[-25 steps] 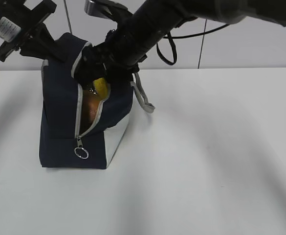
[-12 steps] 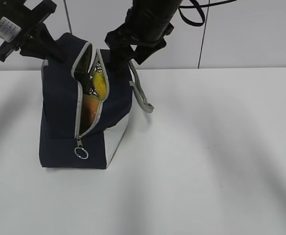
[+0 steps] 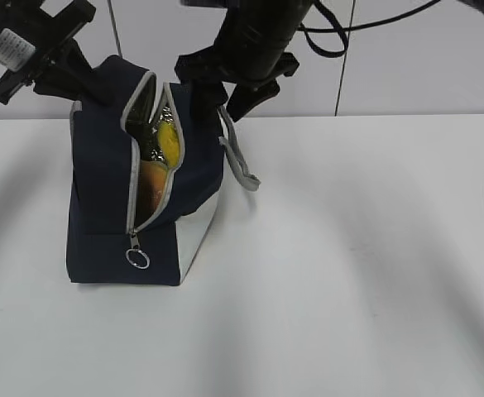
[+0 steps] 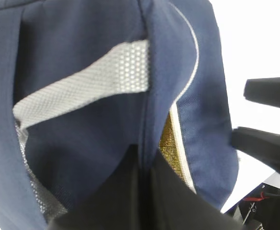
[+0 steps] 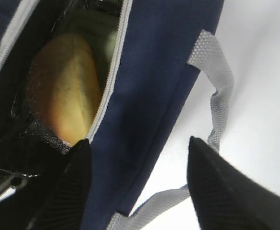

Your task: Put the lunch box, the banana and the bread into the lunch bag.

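Right gripper now hangs above the lunch bag in the upper middle of the exterior view, with its two dark fingers spread wide and the bag's right wall between them. One second ago it was deep in the bag mouth with the banana; half a second ago it was already out. So the banana is released: its yellow end stands up in the open slit of the zipper, and under it I see something orange-brown, probably the bread. The left gripper, in the upper left of the frame, has not moved and holds the bag's top edge. The lunch box I cannot find in this view.

In the left wrist view the dark fingers at the bottom of the frame are closed on a navy fold of the bag, below the grey handle. The other arm's fingers show at the right edge, apart from the fabric.

In the right wrist view the fingers are open on both sides of the bag's right wall, not touching it. The orange-brown thing lies inside at the upper left, beside the zipper edge.

My judgement: packing is nearly finished. To the right of the bag the table is free, so the arm has room to go away there. Only the loose handle near the fingers could catch.
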{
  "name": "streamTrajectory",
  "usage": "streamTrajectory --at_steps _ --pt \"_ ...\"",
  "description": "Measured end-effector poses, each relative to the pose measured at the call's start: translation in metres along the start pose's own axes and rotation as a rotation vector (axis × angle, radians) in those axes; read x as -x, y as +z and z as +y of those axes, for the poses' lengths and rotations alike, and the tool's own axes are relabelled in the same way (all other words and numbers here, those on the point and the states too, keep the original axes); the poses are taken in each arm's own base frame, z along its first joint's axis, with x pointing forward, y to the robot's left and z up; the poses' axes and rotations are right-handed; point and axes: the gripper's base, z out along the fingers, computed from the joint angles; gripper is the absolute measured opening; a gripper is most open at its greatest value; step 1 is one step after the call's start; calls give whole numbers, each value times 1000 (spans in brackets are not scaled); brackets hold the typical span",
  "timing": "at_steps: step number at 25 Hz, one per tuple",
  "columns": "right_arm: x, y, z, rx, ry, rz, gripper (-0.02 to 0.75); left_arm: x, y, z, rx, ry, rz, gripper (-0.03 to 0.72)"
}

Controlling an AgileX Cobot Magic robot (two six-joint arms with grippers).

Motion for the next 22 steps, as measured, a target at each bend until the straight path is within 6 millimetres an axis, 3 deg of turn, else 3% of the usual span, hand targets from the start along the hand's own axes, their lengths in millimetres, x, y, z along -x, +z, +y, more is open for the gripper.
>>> streamTrajectory --at_steps 5,10,12,18,22 --pt "-3 23 -4 17 27 37 342 0 0 0 0 0 0 -3" --pt "-3 27 -4 31 36 34 68 0 0 0 0 0 0 -3" --pt "-1 26 -3 30 28 27 7 0 0 0 0 0 0 -3" --pt "3 14 -1 31 9 9 -8 0 2 -4 -22 9 0 -3" --pt "5 -6 1 2 -11 -15 -8 0 6 -16 -95 20 -12 -3"
